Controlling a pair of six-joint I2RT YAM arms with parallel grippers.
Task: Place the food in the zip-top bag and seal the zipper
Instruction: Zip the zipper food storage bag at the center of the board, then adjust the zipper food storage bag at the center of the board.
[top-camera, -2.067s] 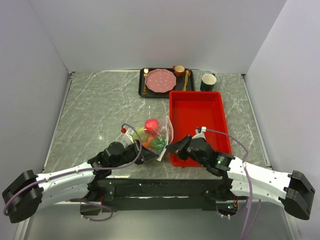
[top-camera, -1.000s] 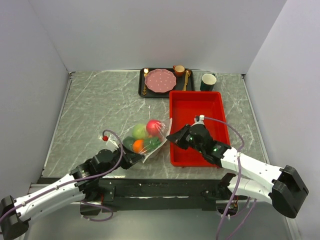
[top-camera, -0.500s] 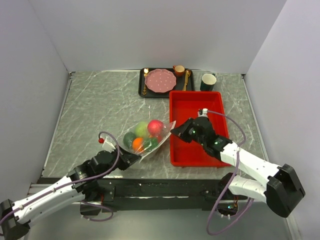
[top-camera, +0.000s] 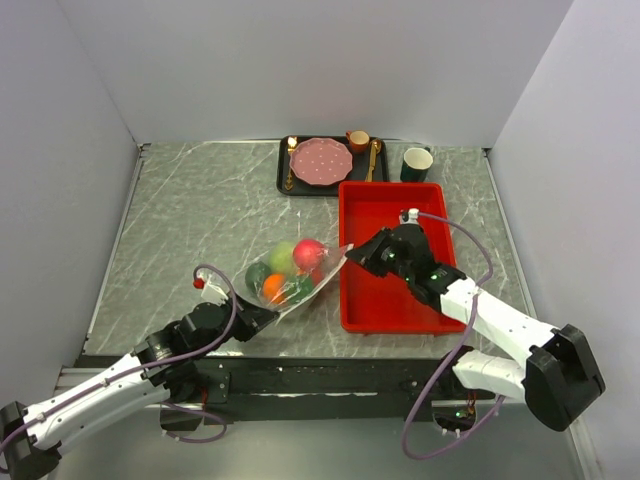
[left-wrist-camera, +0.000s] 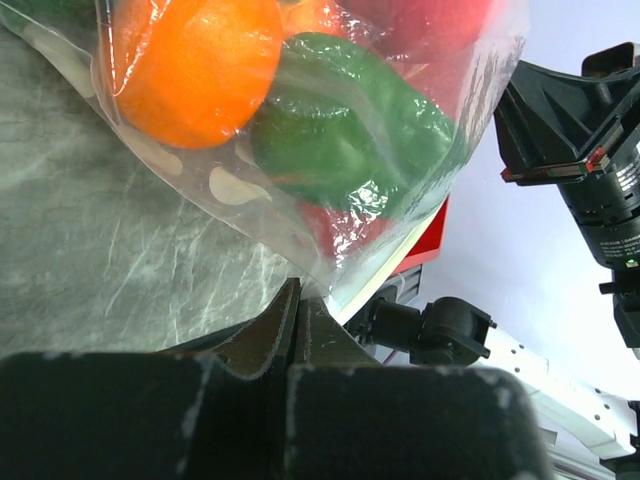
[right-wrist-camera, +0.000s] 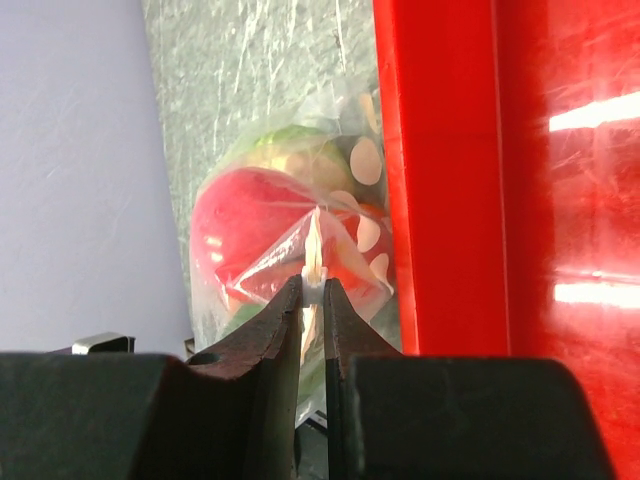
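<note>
The marble table (top-camera: 200, 210) spreads out ahead of both claws. The red tray (top-camera: 400, 215) lies directly under and to the right of the right claw (top-camera: 352, 258), which reaches over the tray's left wall.

The zip-top bag (top-camera: 290, 272) is stretched between the two claws. Its long axis runs on a diagonal, from the left claw (top-camera: 258, 316) at the near-left end up to the right claw at the far-right end. The pulled edge is taut and straight, and the bag's full belly bulges to the far-left side of that line. Whether the belly rests on the table or hangs just above it cannot be told.

The pink plate (top-camera: 321, 161) sits well beyond both claws, at the far edge.

The food is all inside the bag. The red apple (top-camera: 310, 252) and pale cabbage (top-camera: 282, 257) are nearest the right claw. The orange (top-camera: 274, 286), green pepper (top-camera: 300, 288) and avocado (top-camera: 258, 275) are nearest the left claw.

The zipper (right-wrist-camera: 314, 245), a thin white strip, runs straight away from the right claw's fingertips. That claw's jaws are pressed nearly together, pinching the strip. The left claw's jaws are likewise closed tight, on the bag's edge just below the pepper.
</note>
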